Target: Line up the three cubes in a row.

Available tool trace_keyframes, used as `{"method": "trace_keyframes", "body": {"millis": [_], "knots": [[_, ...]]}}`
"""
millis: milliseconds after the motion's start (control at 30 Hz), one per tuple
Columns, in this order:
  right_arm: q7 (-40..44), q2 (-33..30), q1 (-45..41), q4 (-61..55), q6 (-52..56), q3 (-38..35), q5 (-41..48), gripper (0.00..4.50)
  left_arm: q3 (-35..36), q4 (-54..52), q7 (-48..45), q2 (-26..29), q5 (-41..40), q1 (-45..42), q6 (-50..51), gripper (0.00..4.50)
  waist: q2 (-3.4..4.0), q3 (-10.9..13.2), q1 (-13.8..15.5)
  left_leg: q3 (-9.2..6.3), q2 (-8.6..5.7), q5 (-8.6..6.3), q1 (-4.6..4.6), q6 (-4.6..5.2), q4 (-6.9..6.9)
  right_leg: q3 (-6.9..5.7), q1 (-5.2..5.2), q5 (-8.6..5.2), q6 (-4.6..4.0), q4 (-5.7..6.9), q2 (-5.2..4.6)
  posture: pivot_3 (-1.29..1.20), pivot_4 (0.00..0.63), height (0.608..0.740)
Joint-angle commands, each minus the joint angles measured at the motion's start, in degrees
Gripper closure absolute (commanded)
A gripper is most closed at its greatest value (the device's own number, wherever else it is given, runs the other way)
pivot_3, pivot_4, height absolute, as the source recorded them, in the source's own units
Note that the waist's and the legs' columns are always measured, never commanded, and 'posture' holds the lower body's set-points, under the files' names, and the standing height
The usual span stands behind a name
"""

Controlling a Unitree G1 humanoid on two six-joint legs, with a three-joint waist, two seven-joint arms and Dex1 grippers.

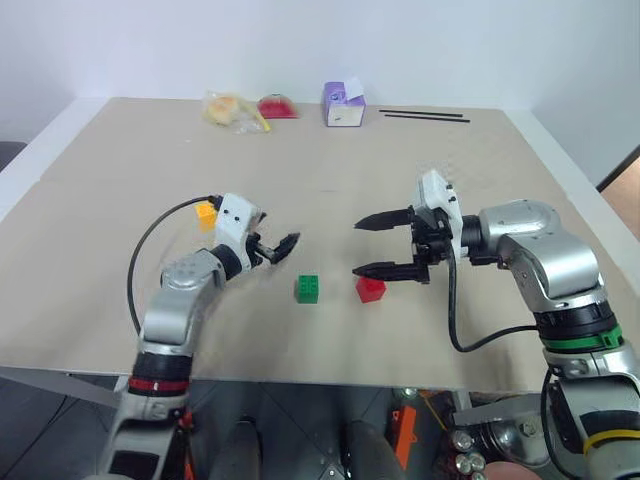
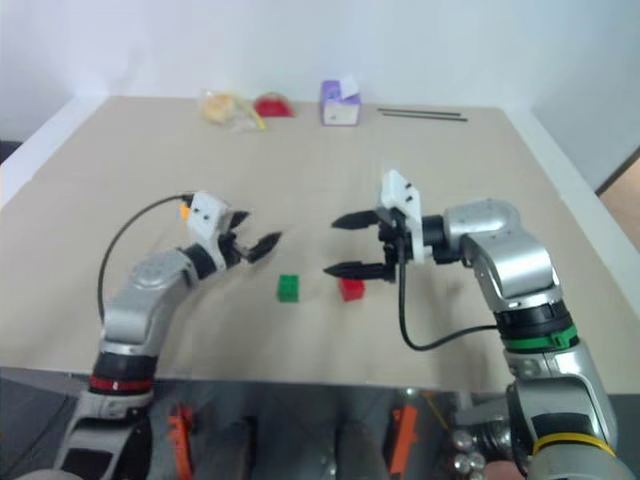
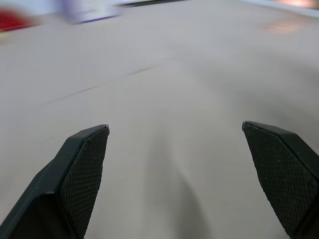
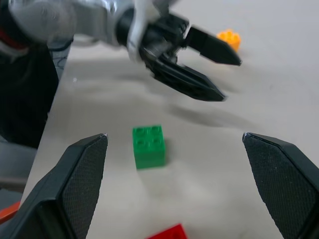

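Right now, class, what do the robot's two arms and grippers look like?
Both arms are silver-grey. The left gripper and right gripper each carry two black pointed fingers with textured pads, a white block at the wrist and a looping black cable.

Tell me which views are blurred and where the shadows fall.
Left wrist view: table and far things smeared, fingers sharp. Right wrist view: left gripper slightly soft, its shadow on the table beside the green cube. Head views: even light, faint shadows under the cubes, red cube partly covered by the right gripper.

A robot test lab – bare beige table (white walls behind), nothing homely.
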Motion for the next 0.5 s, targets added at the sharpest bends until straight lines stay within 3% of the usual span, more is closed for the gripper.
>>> {"method": "trace_keyframes", "body": {"millis": [33,233,500], "knots": [[0.29,1.15,-2.82,2.34,-1.89,-0.46,-0.45,0.00,3.23,-2.29,15.78,-4.05,4.97,-0.51,0.24,0.07,0.00,0.00,0.02,0.00,-0.01,0.02,0.01,0.02,0.03,0.00,0.01,0.06,-0.03,-0.01,0.00,0.00,0.150,0.740],[1.78,3.11,-5.81,6.12,-3.79,0.72,-1.37,0.00,8.16,9.10,34.24,-4.57,11.19,-4.54,-1.26,0.07,0.00,0.00,-0.04,0.01,-0.02,0.11,0.03,0.12,0.05,0.00,-0.03,0.15,-0.20,-0.02,0.00,0.00,0.150,0.740],[1.55,5.56,-8.05,11.50,-7.39,1.11,-4.21,0.00,9.31,22.34,35.27,-3.84,7.97,-9.05,-10.22,0.07,0.00,0.00,0.18,-0.01,-0.04,0.13,-0.21,0.07,0.04,-0.01,-0.14,0.23,0.04,-0.10,0.00,0.00,0.150,0.740]]}}
